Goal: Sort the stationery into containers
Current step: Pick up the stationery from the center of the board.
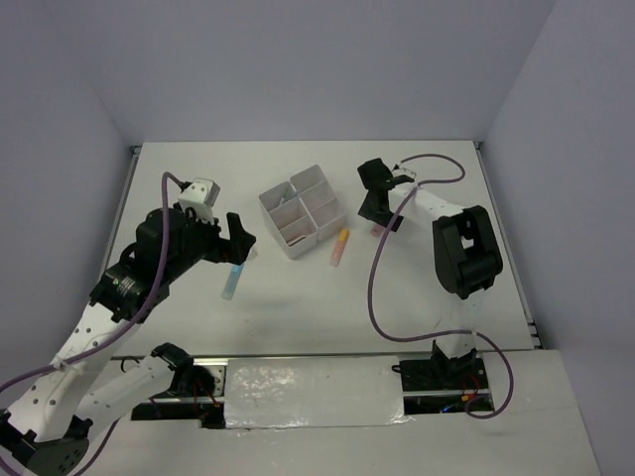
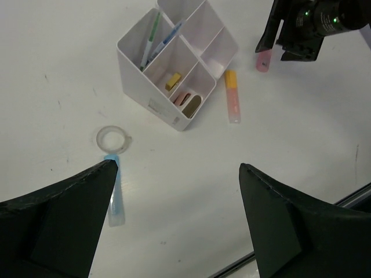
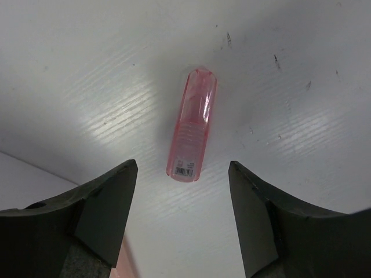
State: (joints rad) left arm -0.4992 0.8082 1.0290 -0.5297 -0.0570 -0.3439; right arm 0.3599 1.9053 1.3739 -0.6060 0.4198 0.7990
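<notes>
The white six-compartment organiser stands mid-table, holding thin pens, a tan eraser and short pink and brown pieces. My right gripper is open and hovers low over a pink highlighter lying flat. The highlighter's near end sits just between the fingertips, with gaps on both sides. My left gripper is open and empty above the table. A blue highlighter and a clear tape roll lie under its left finger.
An orange-and-pink highlighter lies flat just right of the organiser, between it and my right gripper. A blurred pink shape shows beside my right gripper's left finger. The table's near edge runs past my left gripper's right finger.
</notes>
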